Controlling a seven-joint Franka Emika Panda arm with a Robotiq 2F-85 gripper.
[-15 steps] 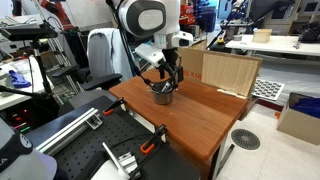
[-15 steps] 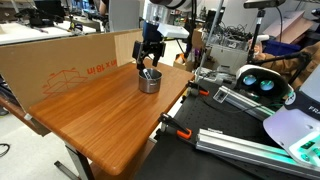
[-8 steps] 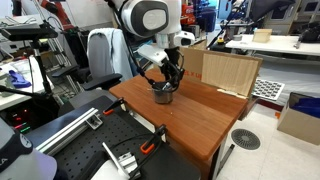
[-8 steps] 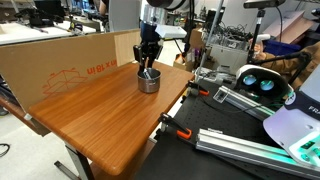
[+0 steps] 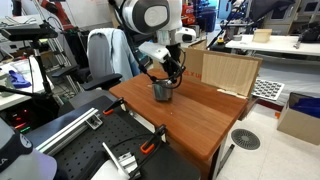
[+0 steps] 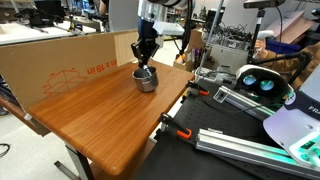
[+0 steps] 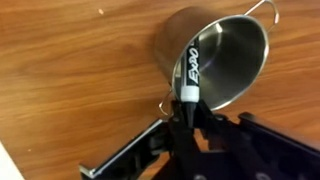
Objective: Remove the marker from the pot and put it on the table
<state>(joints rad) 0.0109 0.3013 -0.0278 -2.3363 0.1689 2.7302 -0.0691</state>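
Note:
A small silver pot point(image 7: 228, 45) stands on the reddish-brown table point(image 7: 70, 80), also visible in both exterior views point(image 5: 161, 91) point(image 6: 146, 80). A black marker point(image 7: 191, 68) with white lettering and a white band reaches from my jaws into the pot's mouth. My gripper point(image 7: 187, 108) is shut on the marker's near end, just outside the pot's rim. In both exterior views the gripper point(image 5: 170, 78) point(image 6: 144, 62) hangs directly over the pot, and the marker shows as a thin stick in the second.
A pale plywood board point(image 5: 230, 72) stands upright at the table's far edge. A long cardboard wall point(image 6: 60, 58) runs along one side of the table point(image 6: 100, 115). Clamps and metal rails point(image 5: 125, 155) lie beside the near edge.
The jaws have gone from wide open around the marker to shut on it. The gripper has moved slightly sideways above the pot.

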